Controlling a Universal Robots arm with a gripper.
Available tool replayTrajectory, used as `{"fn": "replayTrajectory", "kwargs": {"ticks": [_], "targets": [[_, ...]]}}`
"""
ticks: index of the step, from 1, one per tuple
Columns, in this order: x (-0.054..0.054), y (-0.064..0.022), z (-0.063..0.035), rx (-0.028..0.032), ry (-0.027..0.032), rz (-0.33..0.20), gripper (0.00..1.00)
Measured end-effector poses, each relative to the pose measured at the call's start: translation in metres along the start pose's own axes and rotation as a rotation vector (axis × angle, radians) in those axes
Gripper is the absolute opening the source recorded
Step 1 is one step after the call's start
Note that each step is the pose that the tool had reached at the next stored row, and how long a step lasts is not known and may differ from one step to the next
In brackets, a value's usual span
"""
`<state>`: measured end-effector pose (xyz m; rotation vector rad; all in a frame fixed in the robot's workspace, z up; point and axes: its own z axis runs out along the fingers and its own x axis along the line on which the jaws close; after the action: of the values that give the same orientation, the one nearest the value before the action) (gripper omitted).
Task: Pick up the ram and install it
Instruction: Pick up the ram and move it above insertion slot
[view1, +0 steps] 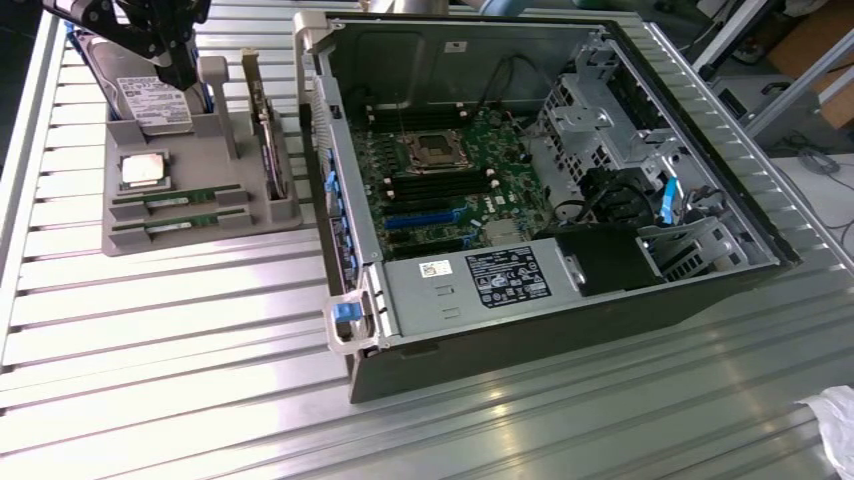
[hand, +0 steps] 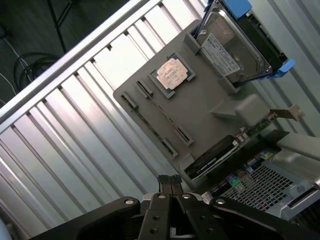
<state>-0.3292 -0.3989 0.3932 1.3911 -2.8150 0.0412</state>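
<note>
So, this looks like the reach-for-the-part stage. The black two-finger gripper (hand: 170, 180) has its fingers (hand: 164, 181) pressed together with nothing between them. In the exterior view it hangs high over the end of the grey plastic parts holder (view1: 200, 165) where the big silver hard drive with the white label (view1: 144, 95) stands.

The ram (view1: 166, 199), a long thin green circuit-board stick with a small white label, is seated in a slot near the holder's opposite edge. A twin stick (view1: 163, 226) sits in the next slot, right along that edge, and I can't tell which one is meant. Either way the ram is well apart from the fingertips, with the square silver processor chip (view1: 143, 170) lying between.

My take on doing this well:
- Spread the fingers before going down.
- Line them up so the pads close on the board's flat faces.
- Grab around mid-length so it doesn't tilt.
- Stay clear of the twin.
- Pull straight out of the slot.

The holder sits on the ribbed metal worktop (view1: 200, 330), toward its edge on the exterior view's left and just beside the open computer case (view1: 534, 345).
</note>
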Motion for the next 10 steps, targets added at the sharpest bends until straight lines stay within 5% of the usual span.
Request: {"fn": "replayTrajectory", "kwargs": {"ticks": [10], "targets": [[0.0000,0.0000,0.0000,0.0024,0.0009,-0.057,0.11]]}}
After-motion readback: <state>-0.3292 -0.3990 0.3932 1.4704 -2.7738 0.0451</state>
